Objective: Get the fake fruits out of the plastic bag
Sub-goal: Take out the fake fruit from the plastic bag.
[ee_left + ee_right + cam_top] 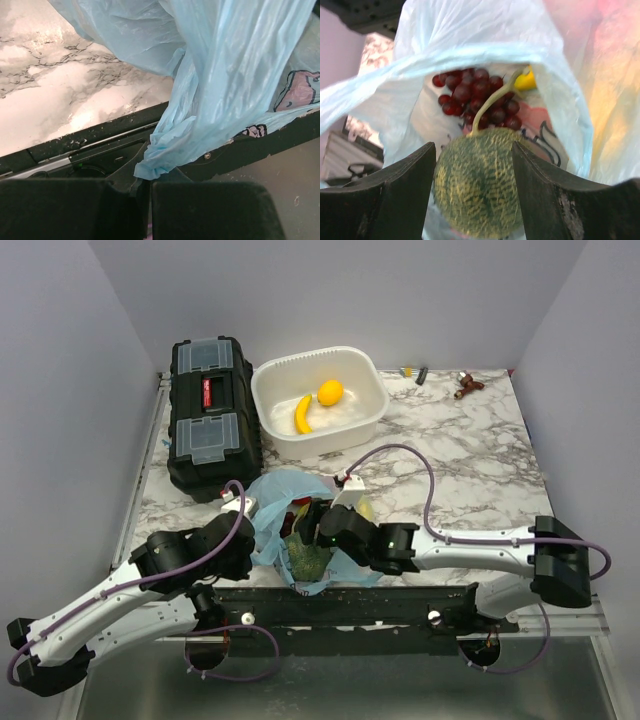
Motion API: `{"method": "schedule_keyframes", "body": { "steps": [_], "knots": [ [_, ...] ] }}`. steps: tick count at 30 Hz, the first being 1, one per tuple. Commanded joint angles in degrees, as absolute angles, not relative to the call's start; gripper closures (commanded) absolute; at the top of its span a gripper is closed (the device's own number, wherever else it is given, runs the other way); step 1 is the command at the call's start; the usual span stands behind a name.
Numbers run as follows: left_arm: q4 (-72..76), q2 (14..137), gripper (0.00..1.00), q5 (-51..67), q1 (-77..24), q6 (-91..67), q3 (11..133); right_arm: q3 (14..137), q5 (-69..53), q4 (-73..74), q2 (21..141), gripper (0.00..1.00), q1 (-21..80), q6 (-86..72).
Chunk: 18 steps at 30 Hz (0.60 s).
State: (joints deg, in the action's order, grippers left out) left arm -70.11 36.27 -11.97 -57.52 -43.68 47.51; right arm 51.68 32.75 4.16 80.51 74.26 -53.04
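Note:
The light-blue plastic bag (275,502) lies at the table's near edge between both arms. My left gripper (147,187) is shut on a bunched fold of the bag (225,75), at the bag's left side in the top view (243,530). My right gripper (474,150) reaches into the bag's mouth (470,30), its fingers open over the round green melon (476,182). The melon also shows in the top view (308,558). Behind it in the bag lie the dark purple grapes (477,97) and a yellow piece (526,80). A yellow banana (303,415) lies in the tub.
A white tub (372,415) at the back centre also holds an orange-yellow lemon (330,392). A black toolbox (210,415) stands to its left. Small objects (467,385) lie at the back right. A black rail (350,600) runs along the near edge.

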Motion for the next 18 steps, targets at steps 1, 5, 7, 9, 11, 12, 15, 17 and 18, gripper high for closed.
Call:
{"method": "schedule_keyframes", "body": {
  "steps": [1, 5, 7, 9, 11, 12, 15, 17, 18],
  "knots": [
    [-68.82, 36.30, 1.00, -13.17, -57.83, -42.58, 47.11, 55.22, 38.69, 4.66, 84.62, 0.35, 72.42, -54.93],
    [-68.91, 36.30, 1.00, -13.52, -57.83, -42.78, 47.02, 57.19, 40.82, 4.66, 89.38, 0.35, 71.49, -55.60],
    [-68.91, 36.16, 1.00, -13.74, -57.83, -42.83, 47.04, 57.93, 41.22, 4.60, 91.38, 0.35, 71.06, -56.25],
    [-69.02, 35.96, 1.00, -13.83, -57.83, -42.96, 47.02, 58.43, 40.80, 3.80, 93.13, 0.36, 70.37, -56.55],
    [-69.04, 35.74, 1.00, -13.97, -57.83, -43.06, 46.98, 58.75, 40.70, 2.56, 94.60, 0.39, 69.61, -56.95],
    [-69.00, 35.63, 1.00, -14.00, -57.83, -43.15, 46.94, 58.88, 40.74, 1.94, 95.34, 0.40, 69.36, -56.90],
    [-68.99, 35.75, 1.00, -14.06, -57.83, -43.15, 46.98, 59.72, 41.00, 0.55, 97.19, 0.41, 68.83, -55.54],
    [-69.10, 35.94, 1.00, -14.08, -57.83, -43.23, 46.96, 60.28, 41.00, -2.42, 98.42, 0.42, 68.73, -53.28],
    [-69.08, 36.03, 1.00, -14.10, -57.83, -43.24, 46.94, 60.54, 41.12, -3.13, 99.06, 0.42, 68.74, -52.56]
  ]
}}
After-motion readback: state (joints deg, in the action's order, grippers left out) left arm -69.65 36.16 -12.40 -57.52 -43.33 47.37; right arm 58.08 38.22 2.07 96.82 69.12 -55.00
